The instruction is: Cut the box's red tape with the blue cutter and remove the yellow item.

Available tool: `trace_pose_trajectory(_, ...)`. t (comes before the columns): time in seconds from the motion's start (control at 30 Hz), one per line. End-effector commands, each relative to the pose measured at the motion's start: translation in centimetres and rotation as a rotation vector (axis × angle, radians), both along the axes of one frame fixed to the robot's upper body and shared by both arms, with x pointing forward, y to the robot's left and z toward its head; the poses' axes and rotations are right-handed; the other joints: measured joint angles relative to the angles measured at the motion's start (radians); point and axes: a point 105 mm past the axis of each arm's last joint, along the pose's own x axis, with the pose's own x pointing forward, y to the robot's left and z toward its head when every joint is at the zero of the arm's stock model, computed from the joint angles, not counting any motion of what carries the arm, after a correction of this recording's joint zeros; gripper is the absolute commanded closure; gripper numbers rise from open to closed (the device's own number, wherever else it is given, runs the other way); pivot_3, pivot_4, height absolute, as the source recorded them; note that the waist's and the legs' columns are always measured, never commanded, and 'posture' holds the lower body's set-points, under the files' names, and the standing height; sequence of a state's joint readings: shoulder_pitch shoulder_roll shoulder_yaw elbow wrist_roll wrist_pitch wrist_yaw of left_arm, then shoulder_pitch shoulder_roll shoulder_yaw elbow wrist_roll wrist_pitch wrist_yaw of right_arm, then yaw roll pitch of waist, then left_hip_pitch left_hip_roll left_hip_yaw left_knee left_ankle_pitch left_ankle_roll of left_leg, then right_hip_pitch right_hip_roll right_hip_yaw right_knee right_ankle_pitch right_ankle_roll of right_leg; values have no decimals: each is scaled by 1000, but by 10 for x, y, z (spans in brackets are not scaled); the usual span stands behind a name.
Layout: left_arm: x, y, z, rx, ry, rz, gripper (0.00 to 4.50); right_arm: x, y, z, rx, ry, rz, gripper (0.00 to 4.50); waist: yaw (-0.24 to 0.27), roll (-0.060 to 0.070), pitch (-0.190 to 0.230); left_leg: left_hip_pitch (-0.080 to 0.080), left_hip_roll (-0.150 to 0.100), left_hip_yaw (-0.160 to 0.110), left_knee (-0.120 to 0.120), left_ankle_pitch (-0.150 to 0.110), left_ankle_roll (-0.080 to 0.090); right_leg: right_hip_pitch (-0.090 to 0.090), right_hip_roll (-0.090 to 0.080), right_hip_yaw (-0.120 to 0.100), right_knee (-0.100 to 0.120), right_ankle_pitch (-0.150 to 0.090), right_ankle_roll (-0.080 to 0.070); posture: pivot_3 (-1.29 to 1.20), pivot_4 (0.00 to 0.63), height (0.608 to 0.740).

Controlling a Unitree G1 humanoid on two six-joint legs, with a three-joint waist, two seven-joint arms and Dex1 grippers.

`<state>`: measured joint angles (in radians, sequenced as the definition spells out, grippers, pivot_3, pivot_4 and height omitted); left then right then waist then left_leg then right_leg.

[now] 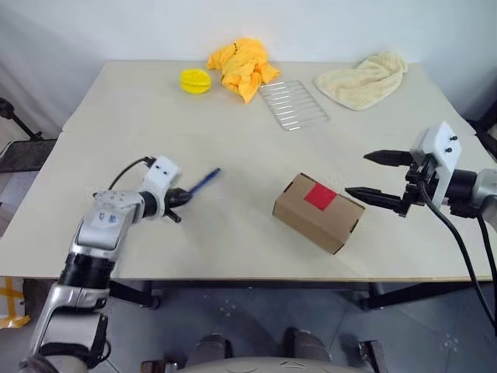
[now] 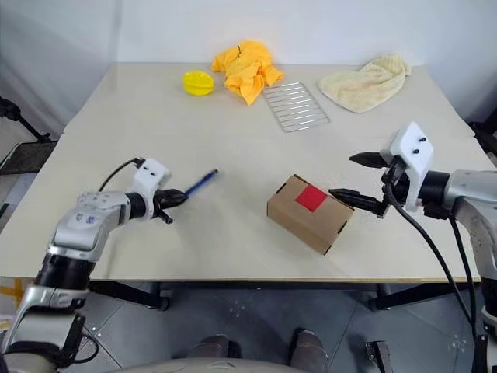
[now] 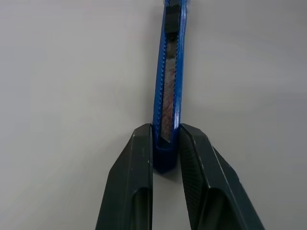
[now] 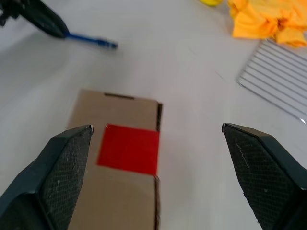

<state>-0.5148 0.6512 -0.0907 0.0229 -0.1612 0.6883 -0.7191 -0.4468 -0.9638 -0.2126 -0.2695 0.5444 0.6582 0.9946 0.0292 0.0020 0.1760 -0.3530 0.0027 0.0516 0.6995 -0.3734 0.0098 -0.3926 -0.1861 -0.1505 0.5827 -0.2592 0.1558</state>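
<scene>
While we hold the cutter off to the left, the scene reads as follows:

Left gripper: our left gripper (image 1: 180,200) has its two black fingers (image 3: 136,177) pinched on the butt end of the blue cutter (image 1: 205,180); the left wrist view shows the handle squeezed between both pads.
Blue cutter: it sticks out past our fingertips, pointing forward and to the right over the bare table (image 1: 233,233), well apart from the box.
Right gripper: our right gripper (image 1: 374,176) has its jaws spread wide and holds nothing; it hangs just beside the right end of the box, fingers aimed at it, not touching.
Box: the box (image 1: 318,212) lies closed on the near right part of the table, turned at a slant to the table edge.
Red tape: the red tape (image 1: 320,196) sits flat on the box's top face across the flap seam, uncut as far as we can see.
Yellow item: it is on the far left part of the table, just left of the orange cloth.
Far edge of table: a round yellow disc (image 1: 196,81) sits just beside a crumpled orange cloth (image 1: 241,66); a wire rack (image 1: 293,104) lies to the right of these, and a cream towel (image 1: 363,80) lies further right.
</scene>
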Motion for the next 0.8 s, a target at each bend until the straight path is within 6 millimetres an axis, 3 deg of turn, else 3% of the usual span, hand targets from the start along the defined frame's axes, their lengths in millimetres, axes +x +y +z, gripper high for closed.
trace_pose_trajectory(0.03,-30,-17,-17,21,52,-224,3695,-11,18,10,11,-36,60,0,-3,0,0,0,0,0,0,0,0,0,0,0,0,0,0,0,150,740)
trace_pose_trajectory(0.17,-50,-14,-23,104,34,-375,3695,-17,30,1,-24,-6,95,0,-5,0,0,-1,1,0,-1,0,0,-1,0,0,0,0,0,0,150,740)
trace_pose_trajectory(0.23,-62,-13,-24,93,-16,-483,3711,-26,48,-12,-51,41,140,180,-6,0,0,0,1,0,-1,-1,0,-1,0,0,-1,0,-1,0,150,740)
trace_pose_trajectory(0.3,-69,-11,-26,96,-46,-544,3716,-29,63,-13,-29,24,169,579,-7,0,0,0,1,0,-1,-1,-1,-1,0,0,-1,-1,-1,0,150,740)
trace_pose_trajectory(0.4,-72,-11,-28,160,-107,-627,3716,-40,86,-23,-65,54,228,1610,-7,1,1,-1,2,0,-1,-1,-1,-2,1,-1,0,-1,-2,0,150,740)
trace_pose_trajectory(0.6,-69,-18,-25,210,-206,-670,3716,-47,102,-40,-164,67,268,3681,-4,1,1,-1,1,0,-1,-3,1,-2,1,-1,-1,-1,-2,0,150,740)
trace_pose_trajectory(0.67,-71,-21,-26,244,-246,-697,3716,-48,110,-56,-240,54,315,4371,-5,1,1,-2,1,0,-1,-3,1,-2,1,-1,-1,-1,-2,0,150,740)
trace_pose_trajectory(0.8,-82,-21,-33,323,-265,-753,3716,-53,129,-79,-306,30,419,4474,-8,1,1,-1,1,0,-1,-3,1,-2,1,-1,-1,-1,-2,0,150,740)
